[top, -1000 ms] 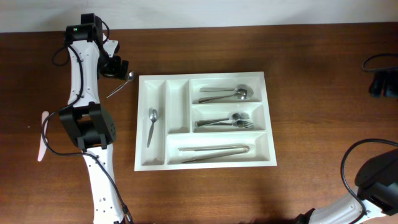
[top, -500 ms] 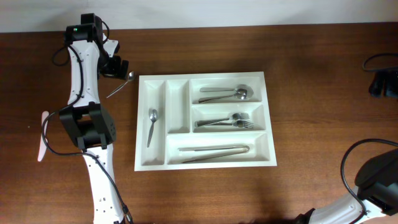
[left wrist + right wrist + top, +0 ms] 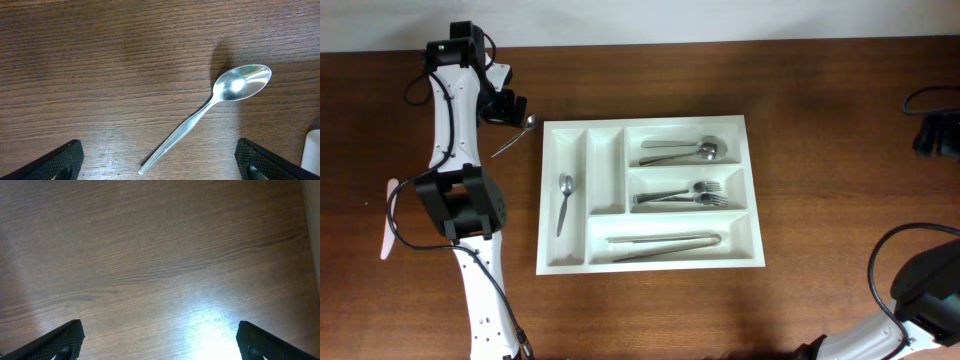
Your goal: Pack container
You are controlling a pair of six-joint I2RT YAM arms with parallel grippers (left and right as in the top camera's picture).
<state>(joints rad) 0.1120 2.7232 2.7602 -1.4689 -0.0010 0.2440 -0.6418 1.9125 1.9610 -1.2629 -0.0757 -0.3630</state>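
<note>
The right fingers (image 3: 57, 342), only their tips shown, were spread wide over the counter (image 3: 160, 255). The white five-compartment container (image 3: 605, 170) was set mid-counter, cutlery (image 3: 685, 150) laid in four compartments. Beyond, the left fingers (image 3: 57, 162) were held apart over a loose spoon (image 3: 235, 87).
</note>
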